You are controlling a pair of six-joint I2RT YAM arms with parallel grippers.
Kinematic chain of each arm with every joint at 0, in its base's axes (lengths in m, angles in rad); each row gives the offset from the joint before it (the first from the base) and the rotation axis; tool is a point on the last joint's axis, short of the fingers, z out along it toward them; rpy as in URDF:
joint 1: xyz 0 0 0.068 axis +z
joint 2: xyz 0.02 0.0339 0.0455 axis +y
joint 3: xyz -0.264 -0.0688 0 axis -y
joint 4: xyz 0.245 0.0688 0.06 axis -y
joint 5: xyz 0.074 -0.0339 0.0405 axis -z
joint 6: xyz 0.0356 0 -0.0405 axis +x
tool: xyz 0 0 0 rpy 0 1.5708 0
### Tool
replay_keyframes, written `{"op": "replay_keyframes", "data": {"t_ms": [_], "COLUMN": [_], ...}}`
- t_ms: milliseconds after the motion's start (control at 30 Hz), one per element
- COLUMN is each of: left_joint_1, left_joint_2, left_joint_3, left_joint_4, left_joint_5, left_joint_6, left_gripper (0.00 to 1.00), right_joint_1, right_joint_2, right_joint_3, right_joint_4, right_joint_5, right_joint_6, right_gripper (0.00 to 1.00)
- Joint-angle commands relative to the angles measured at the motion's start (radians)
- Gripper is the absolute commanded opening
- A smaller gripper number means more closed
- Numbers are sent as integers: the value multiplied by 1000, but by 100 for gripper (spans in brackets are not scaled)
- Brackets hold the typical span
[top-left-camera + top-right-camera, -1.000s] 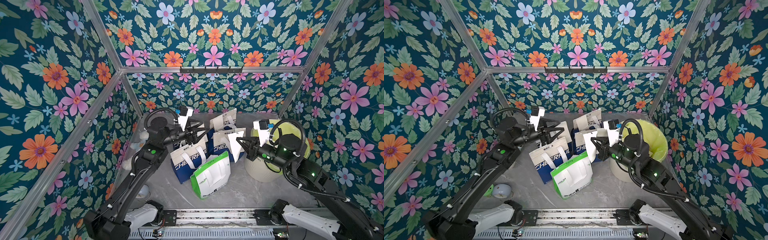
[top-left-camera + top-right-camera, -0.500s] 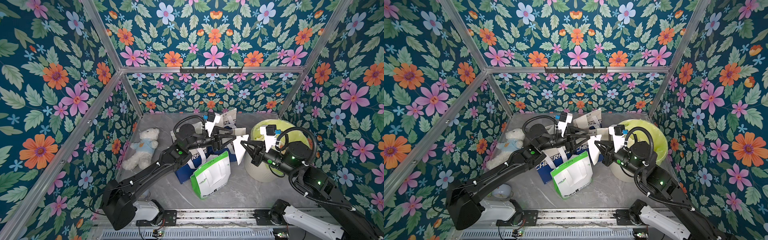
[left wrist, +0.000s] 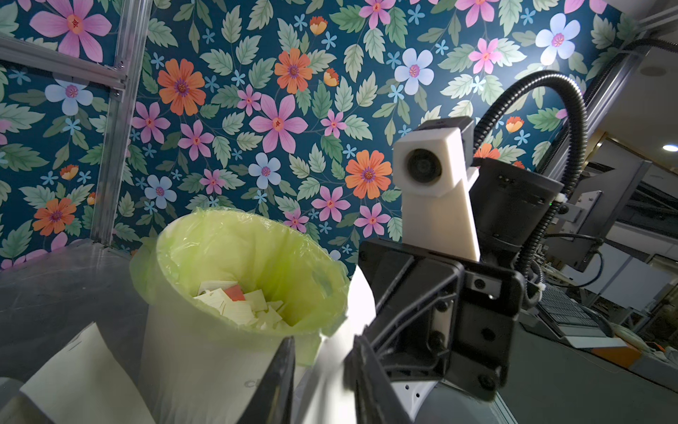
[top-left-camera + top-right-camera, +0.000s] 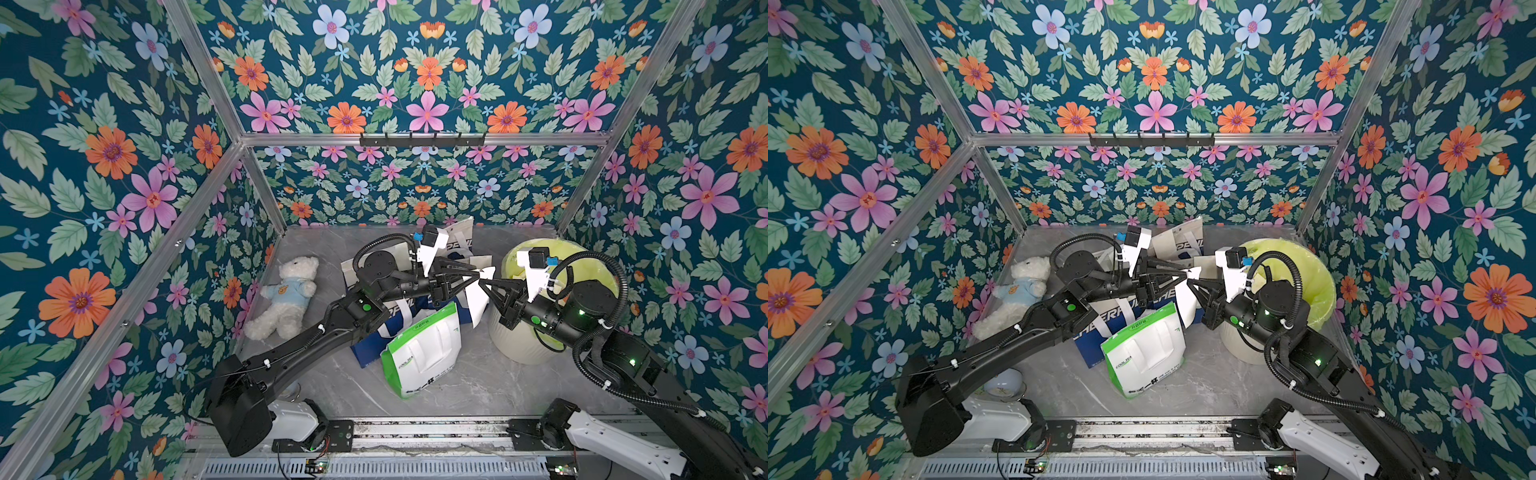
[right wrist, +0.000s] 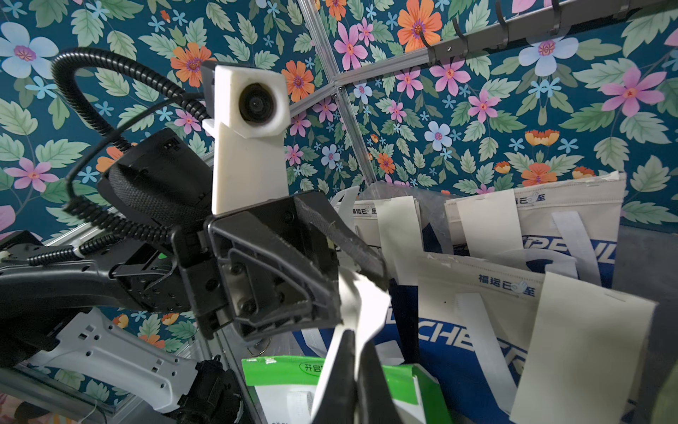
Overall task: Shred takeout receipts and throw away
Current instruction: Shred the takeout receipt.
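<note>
A white takeout receipt (image 4: pixel 478 297) (image 4: pixel 1185 301) hangs in the air between the bags and the bin. My right gripper (image 4: pixel 483 283) (image 5: pixel 356 341) is shut on its upper edge. From the opposite side my left gripper (image 4: pixel 477 277) (image 3: pixel 323 374) meets it tip to tip. Its jaws straddle the same sheet (image 3: pixel 326 367), and a gap still shows between them. More receipts (image 5: pixel 484 220) (image 5: pixel 583 348) hang on the faces of the white-and-blue bags (image 4: pixel 457 243). The bin (image 4: pixel 598 270) (image 3: pixel 238 257) with a yellow-green liner stands just right of the grippers. It holds paper scraps (image 3: pixel 242 304).
A white-and-green bag (image 4: pixel 424 353) leans in front of the blue bags, below both grippers. A white teddy bear (image 4: pixel 286 295) lies by the left wall. A small round white object (image 4: pixel 1003 382) sits beside the left arm's base. Patterned walls enclose three sides.
My left arm swung right from the bags to the held receipt, and its jaws narrowed around it. My right gripper held the receipt in place.
</note>
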Motion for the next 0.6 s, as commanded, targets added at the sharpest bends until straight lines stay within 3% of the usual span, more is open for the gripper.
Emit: {"op": "replay_keyframes", "data": {"t_ms": [0, 200, 267, 300, 333, 367, 400, 433, 567], "left_joint_1": [1, 1, 1, 0, 1, 1, 1, 1, 1], "left_joint_2": [-14, -21, -28, -30, -33, -35, -38, -42, -67], "left_joint_3": [-7, -6, -8, -8, -6, -4, -2, 3, 47], "left_joint_4": [8, -4, -16, -21, -28, -41, -54, -77, -260], "left_joint_5": [19, 47, 42, 42, 39, 37, 36, 38, 60], "left_joint_6": [10, 18, 30, 35, 41, 49, 60, 75, 194], "left_gripper": [23, 0, 0, 0, 0, 0, 0, 0, 0], "right_joint_1": [1, 1, 1, 1, 1, 2, 1, 1, 1], "right_joint_2": [9, 17, 22, 23, 25, 25, 19, 10, -40], "right_joint_3": [10, 15, 20, 22, 24, 24, 22, 13, -1], "right_joint_4": [16, 11, 3, 0, -3, -3, -3, 3, 11], "right_joint_5": [0, 17, 24, 25, 25, 26, 28, 34, 37], "right_joint_6": [-4, 1, 0, 0, 0, -3, -3, -6, -44], "right_gripper": [0, 0, 0, 6, 23, 54, 78, 86, 90]}}
